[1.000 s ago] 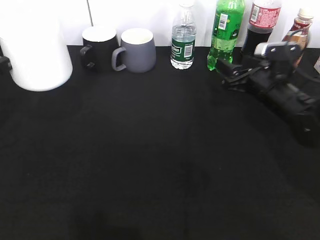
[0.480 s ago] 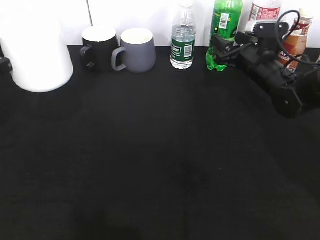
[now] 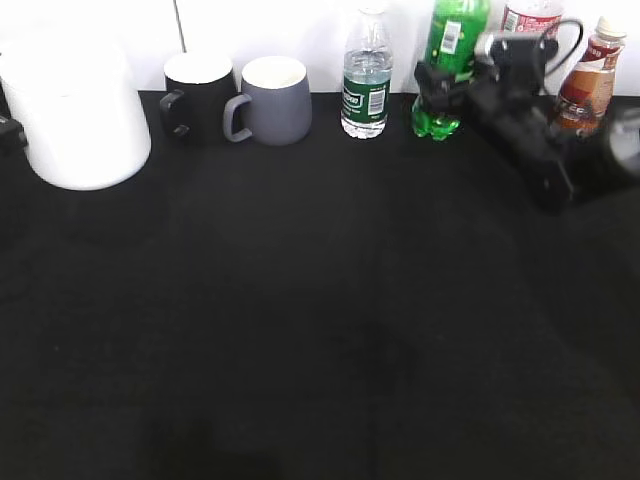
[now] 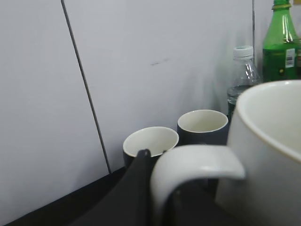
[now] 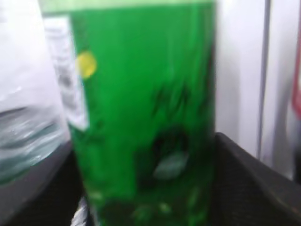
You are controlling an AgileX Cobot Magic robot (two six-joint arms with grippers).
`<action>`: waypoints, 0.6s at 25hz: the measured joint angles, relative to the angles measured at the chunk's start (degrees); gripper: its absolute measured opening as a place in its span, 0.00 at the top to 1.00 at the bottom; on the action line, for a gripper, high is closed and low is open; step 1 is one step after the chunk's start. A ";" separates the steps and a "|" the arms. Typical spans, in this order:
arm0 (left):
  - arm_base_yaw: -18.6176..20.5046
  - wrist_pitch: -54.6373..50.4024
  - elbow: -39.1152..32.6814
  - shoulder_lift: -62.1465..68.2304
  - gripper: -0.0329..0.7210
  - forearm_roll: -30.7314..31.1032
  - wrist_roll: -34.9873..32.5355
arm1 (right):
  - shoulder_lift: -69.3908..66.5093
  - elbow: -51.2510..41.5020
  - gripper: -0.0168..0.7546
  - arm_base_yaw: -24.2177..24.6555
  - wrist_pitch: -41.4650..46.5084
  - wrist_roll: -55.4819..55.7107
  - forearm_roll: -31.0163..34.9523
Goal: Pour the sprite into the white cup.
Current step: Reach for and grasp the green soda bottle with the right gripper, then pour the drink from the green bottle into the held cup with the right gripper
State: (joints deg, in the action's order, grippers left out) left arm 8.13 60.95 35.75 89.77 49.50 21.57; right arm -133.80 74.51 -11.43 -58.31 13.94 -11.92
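Note:
The sprite, a tall green bottle, stands at the back right against the wall. My right gripper has reached it, and its dark fingers sit on either side of the bottle's lower body. The right wrist view is blurred: the sprite fills it between the open fingers. The white cup is held up in the air at the far left. In the left wrist view my left gripper is shut on the white cup's handle, with one finger outside the loop and one inside.
A black mug and a grey mug stand at the back left. A clear water bottle is just left of the sprite. A dark cola bottle and a brown-labelled bottle are to its right.
My right arm has swung up and back towards the wall, and its fingers have come around the sprite's lower body. The white cup has shifted very slightly.

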 joint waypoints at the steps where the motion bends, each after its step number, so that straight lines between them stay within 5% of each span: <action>1: 0.00 0.08 0.00 0.00 0.91 0.13 0.00 | 0.00 1.37 0.21 0.00 1.84 0.00 0.08; 15: 0.00 0.08 0.00 0.00 0.91 0.54 0.00 | -1.05 3.38 0.24 0.00 3.65 0.20 0.11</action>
State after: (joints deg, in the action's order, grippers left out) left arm 8.13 61.03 35.75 89.77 50.04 21.57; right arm -134.84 77.89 -11.43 -54.66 14.14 -11.81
